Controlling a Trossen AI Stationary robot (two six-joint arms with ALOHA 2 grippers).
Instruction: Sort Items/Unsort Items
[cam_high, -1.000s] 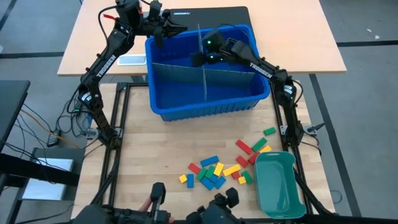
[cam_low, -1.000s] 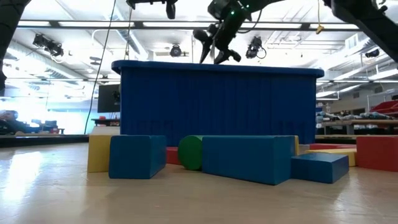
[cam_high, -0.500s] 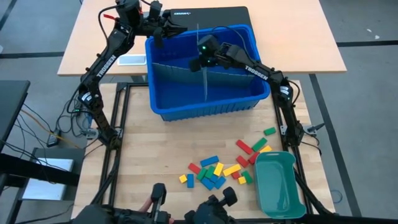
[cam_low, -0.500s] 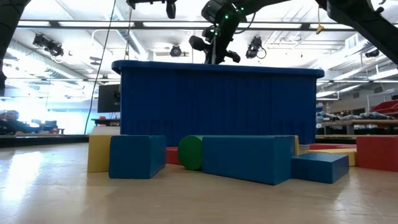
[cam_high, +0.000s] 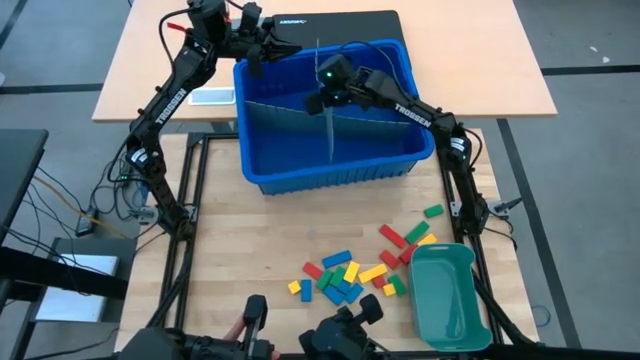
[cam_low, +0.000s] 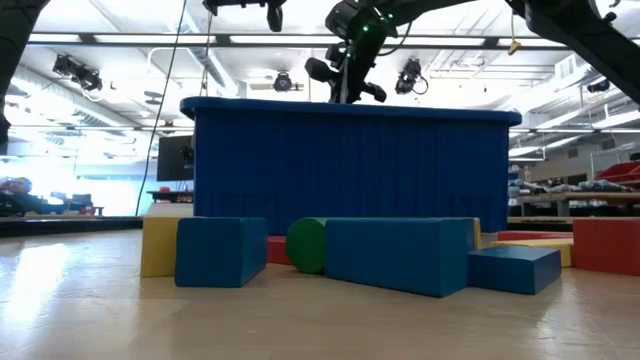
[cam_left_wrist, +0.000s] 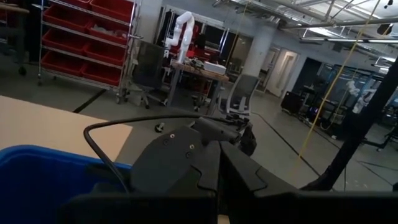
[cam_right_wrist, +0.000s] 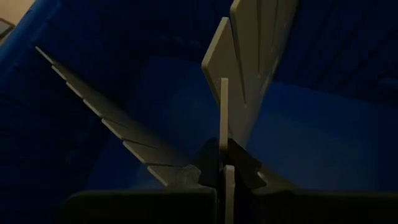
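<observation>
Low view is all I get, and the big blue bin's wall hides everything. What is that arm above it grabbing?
Observer: The right gripper is shut on a grey divider standing on edge inside the bin.
Operator: Are there blocks in the bin?
Observer: I see none in it. The blocks lie on the table outside it, beside a green tray.
Operator: Where's the other arm?
Observer: The left gripper is shut, over the bin's far left corner.
</observation>
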